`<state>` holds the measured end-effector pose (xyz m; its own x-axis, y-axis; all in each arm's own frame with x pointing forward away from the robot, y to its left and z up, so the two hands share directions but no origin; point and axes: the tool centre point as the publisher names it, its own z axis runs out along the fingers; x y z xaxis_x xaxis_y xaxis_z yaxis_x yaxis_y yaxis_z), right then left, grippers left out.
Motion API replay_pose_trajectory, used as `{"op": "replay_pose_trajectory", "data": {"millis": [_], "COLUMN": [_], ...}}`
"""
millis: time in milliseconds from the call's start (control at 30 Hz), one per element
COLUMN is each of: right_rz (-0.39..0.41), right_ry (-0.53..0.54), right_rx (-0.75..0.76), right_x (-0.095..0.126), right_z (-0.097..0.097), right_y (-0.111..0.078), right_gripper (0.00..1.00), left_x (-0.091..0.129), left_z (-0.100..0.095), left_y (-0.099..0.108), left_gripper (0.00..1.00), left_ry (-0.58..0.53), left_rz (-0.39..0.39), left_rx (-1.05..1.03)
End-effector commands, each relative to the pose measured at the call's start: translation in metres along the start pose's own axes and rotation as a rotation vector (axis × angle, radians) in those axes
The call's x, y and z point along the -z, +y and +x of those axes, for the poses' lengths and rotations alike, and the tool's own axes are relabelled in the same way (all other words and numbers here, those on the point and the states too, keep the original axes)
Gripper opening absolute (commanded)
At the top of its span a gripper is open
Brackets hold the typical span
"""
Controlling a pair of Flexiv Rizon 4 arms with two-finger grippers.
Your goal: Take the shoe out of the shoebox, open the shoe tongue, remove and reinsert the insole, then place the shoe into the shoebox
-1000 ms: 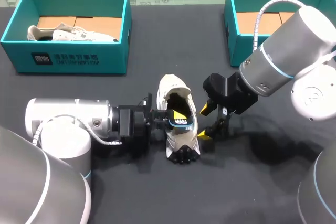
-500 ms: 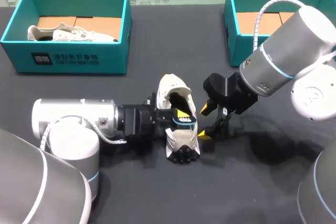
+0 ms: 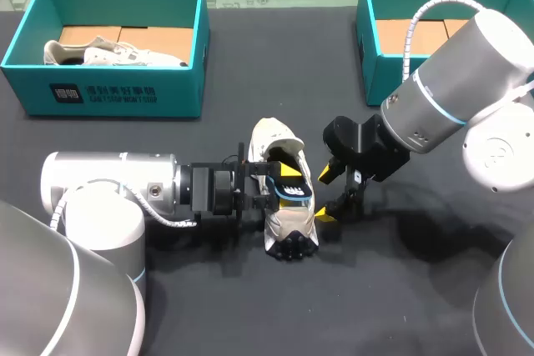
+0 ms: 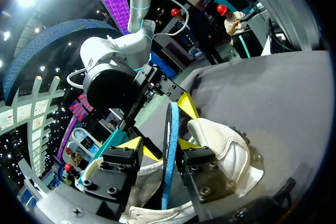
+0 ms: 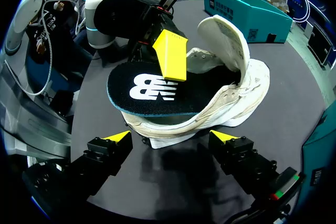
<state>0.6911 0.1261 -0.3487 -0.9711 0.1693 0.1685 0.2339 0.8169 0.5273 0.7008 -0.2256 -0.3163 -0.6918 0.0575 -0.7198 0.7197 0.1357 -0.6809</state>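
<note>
While our left gripper [image 4: 160,145] loosely straddles the insole [image 5: 152,90], half out of the shoe [image 3: 289,221] on the table [image 3: 400,289], we're in the insole step; out or back in, can't tell. Our right gripper [image 3: 325,196] sits open beside the shoe. Next: brace shoe, slide insole flat.

1. Nudged the left arm [image 3: 108,193] rightward toward the shoe [image 3: 285,223], then back left.
2. Raised the insole [image 3: 294,193], between the left gripper's fingers, slightly farther out of the shoe's opening, baring more black face.
</note>
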Motion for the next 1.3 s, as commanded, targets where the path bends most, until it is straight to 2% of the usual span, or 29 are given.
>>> {"op": "replay_pose_trajectory", "data": {"millis": [33, 100, 167, 400, 800, 1000, 1033, 1067, 1167, 1300], "right_rz": [0.001, 0.001, 0.001, 0.001, 0.001, 0.001, 0.001, 0.001, 0.001, 0.001], "right_ry": [-0.003, -0.003, -0.003, -0.003, -0.003, -0.003, -0.003, -0.003, -0.003, -0.003], "right_rx": [0.000, 0.000, 0.000, 0.000, 0.000, 0.000, 0.000, 0.000, 0.000, 0.000], "right_x": [-0.001, -0.001, -0.001, -0.001, -0.001, -0.001, -0.001, -0.001, -0.001, -0.001], "right_z": [0.001, 0.001, 0.001, 0.001, 0.001, 0.001, 0.001, 0.001, 0.001, 0.001], "right_y": [0.000, 0.000, 0.000, 0.000, 0.000, 0.000, 0.000, 0.000, 0.000, 0.000], "right_gripper": [1.00, 1.00, 1.00, 1.00, 1.00, 1.00, 1.00, 1.00, 1.00, 1.00], "left_x": [0.008, 0.007, 0.006, -0.001, -0.008, -0.002, 0.000, 0.001, 0.004, 0.007], "left_z": [0.001, 0.001, 0.001, 0.004, 0.012, 0.011, 0.011, 0.010, 0.008, 0.005], "left_y": [-0.008, -0.009, -0.009, 0.008, 0.040, 0.033, 0.030, 0.027, 0.016, 0.004], "left_gripper": [0.36, 0.27, 0.00, 0.00, 0.00, 0.00, 0.02, 0.13, 0.27, 0.25], "left_ry": [0.006, 0.008, 0.015, 0.039, 0.081, 0.079, 0.078, 0.074, 0.064, 0.060], "left_rz": [-0.001, 0.001, 0.005, -0.014, -0.133, -0.129, -0.121, -0.114, -0.093, -0.066], "left_rx": [-0.002, -0.004, -0.009, -0.042, -0.024, 0.005, 0.015, 0.017, 0.023, 0.025]}}
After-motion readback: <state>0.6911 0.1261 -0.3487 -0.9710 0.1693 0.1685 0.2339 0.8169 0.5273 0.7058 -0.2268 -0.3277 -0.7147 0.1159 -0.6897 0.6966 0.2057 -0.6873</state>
